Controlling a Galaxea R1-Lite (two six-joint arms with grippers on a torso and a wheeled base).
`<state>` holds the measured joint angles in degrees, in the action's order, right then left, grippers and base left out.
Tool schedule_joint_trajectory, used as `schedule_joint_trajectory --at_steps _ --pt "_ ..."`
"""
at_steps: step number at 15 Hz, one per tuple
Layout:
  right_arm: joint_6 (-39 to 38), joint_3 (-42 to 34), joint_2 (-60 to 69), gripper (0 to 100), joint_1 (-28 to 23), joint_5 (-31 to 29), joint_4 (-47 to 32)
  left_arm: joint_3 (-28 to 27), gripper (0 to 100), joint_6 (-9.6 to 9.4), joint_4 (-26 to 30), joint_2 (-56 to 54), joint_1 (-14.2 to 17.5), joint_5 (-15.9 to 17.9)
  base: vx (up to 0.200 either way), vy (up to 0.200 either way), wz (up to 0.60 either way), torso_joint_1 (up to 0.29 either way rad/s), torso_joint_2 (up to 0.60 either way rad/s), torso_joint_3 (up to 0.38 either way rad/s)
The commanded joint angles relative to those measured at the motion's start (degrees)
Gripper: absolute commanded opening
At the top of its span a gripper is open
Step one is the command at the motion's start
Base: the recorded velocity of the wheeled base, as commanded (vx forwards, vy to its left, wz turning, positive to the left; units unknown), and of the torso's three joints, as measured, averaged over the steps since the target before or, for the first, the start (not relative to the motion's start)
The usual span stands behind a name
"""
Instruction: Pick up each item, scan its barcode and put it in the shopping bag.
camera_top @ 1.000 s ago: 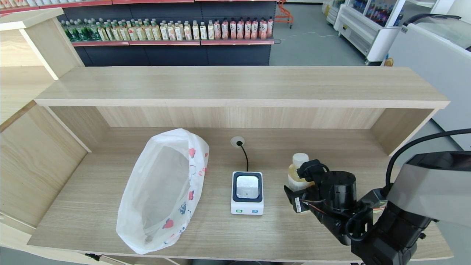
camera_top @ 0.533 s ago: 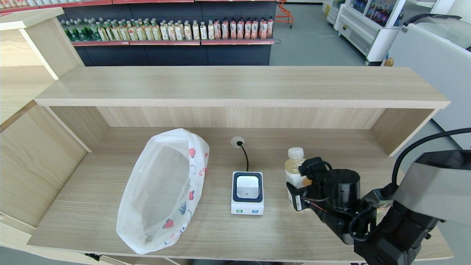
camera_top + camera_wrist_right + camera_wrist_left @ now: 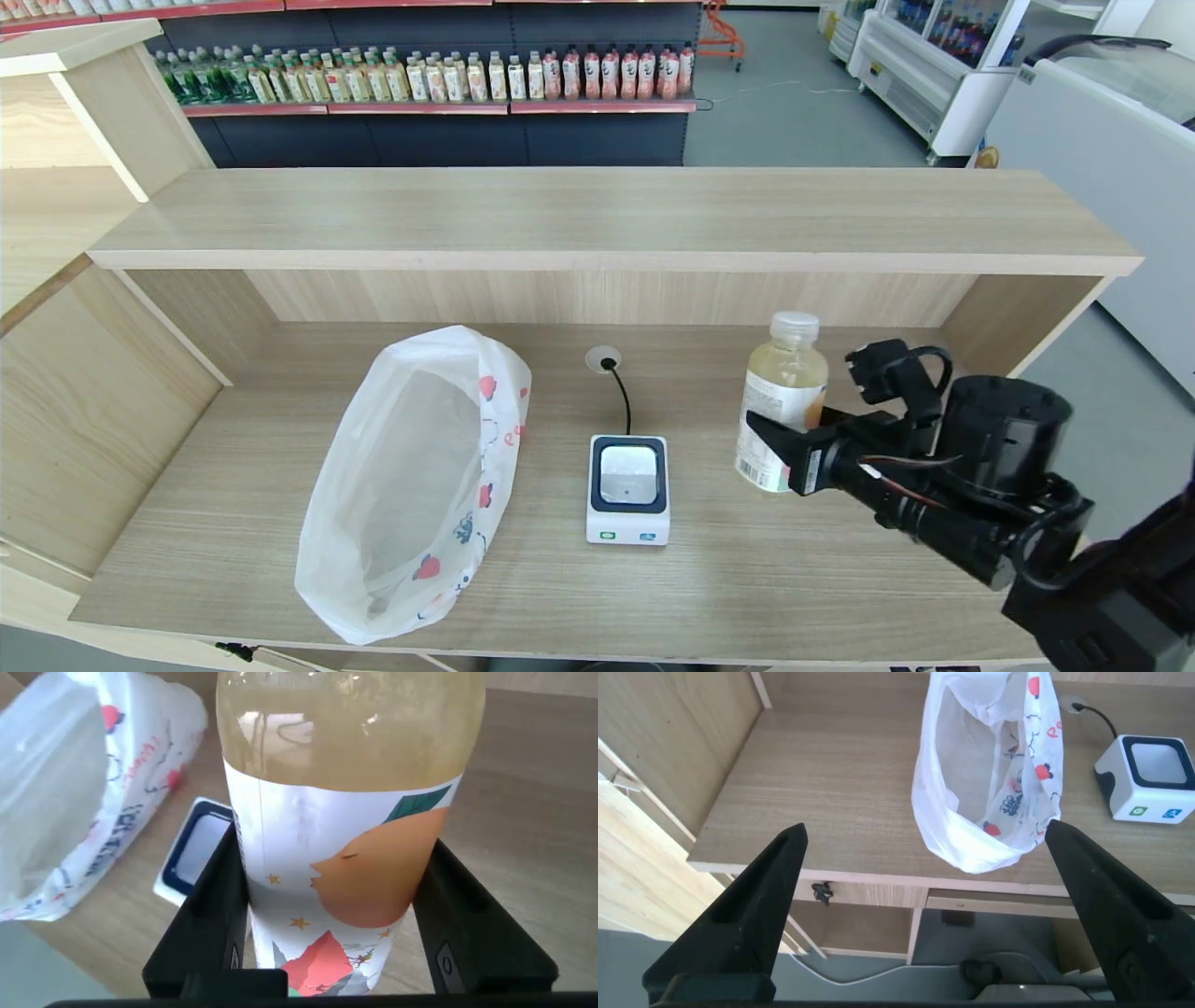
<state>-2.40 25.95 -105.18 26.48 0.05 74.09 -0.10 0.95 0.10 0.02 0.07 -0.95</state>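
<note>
Right gripper (image 3: 792,437) closes on the labelled waist of an upright juice bottle (image 3: 784,378) above the table's (image 3: 233,532) right end; full, likely heavy, rigid, with a smooth, possibly slippery label

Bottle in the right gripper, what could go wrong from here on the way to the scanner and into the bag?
1. The right gripper clamps the bottle low on its smooth label, with most of the liquid above; tipping it could make it slip or swing.
2. The scanner window faces up while the bottle stands upright, so the barcode may miss it.
3. The shopping bag is limp and unsupported; the bottle might push its rim shut.
</note>
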Motion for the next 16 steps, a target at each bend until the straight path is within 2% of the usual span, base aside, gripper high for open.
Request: schedule_joint_trajectory --at_steps 1,4,6,9,16 --pt "-4.3 -3.7 13.9 0 -4.2 12.9 -3.1 0.0 100 0.02 0.0 0.0 0.0 0.0 0.0 0.0 0.0 0.0 0.0 0.0" --pt "-6.5 -3.3 25.2 0 -4.3 26.5 -14.8 0.0 100 0.02 0.0 0.0 0.0 0.0 0.0 0.0 0.0 0.0 0.0 0.0" --pt "-6.6 -3.5 28.2 0 -3.9 32.6 -17.6 0.0 100 0.02 0.0 0.0 0.0 0.0 0.0 0.0 0.0 0.0 0.0 0.0" --pt "-8.8 -4.2 29.9 0 -2.5 38.5 -19.3 0.0 100 0.02 0.0 0.0 0.0 0.0 0.0 0.0 0.0 0.0 0.0 0.0" --pt "-10.3 -6.6 24.8 0 -0.9 45.3 -18.7 0.0 100 0.02 0.0 0.0 0.0 0.0 0.0 0.0 0.0 0.0 0.0 0.0"
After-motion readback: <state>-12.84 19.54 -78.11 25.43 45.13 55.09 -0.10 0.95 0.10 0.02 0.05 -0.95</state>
